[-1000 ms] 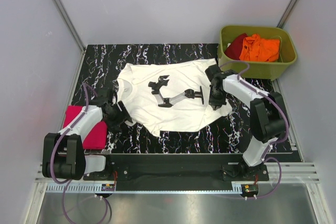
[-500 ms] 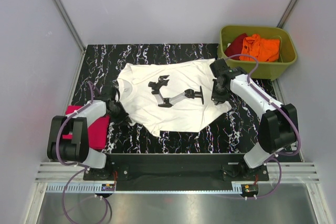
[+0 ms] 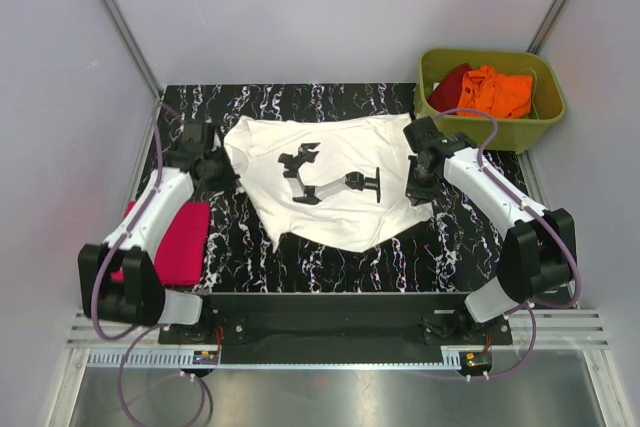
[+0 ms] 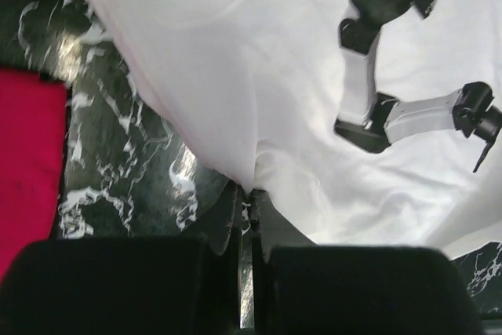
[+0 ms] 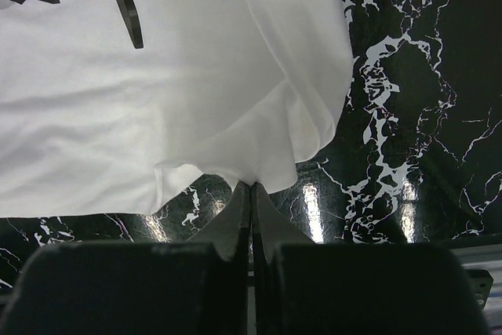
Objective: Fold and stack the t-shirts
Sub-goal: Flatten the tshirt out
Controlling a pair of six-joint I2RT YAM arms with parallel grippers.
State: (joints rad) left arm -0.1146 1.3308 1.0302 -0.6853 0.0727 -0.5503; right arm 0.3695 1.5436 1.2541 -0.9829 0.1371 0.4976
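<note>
A white t-shirt (image 3: 345, 219) with a black print (image 3: 322, 179) lies spread on the black marble table (image 3: 300, 99). My left gripper (image 3: 224, 163) is shut on the shirt's left edge near the collar; in the left wrist view the jaws (image 4: 249, 192) pinch a fold of white cloth (image 4: 259, 76). My right gripper (image 3: 415, 193) is shut on the shirt's right edge, where white cloth (image 5: 157, 115) bunches at the closed tips (image 5: 251, 184). A folded magenta-pink t-shirt (image 3: 172, 243) rests at the near left, also seen as a red patch (image 4: 27, 162).
An olive-green tub (image 3: 490, 133) stands at the far right corner, holding an orange t-shirt (image 3: 497, 90) and a dark red one (image 3: 452, 83). Grey walls close in the table on three sides.
My left gripper moved from the near-left hem up to the far left and shut on the shirt's edge. The shirt's near-left part drew in. The right gripper rose a little, still shut.
</note>
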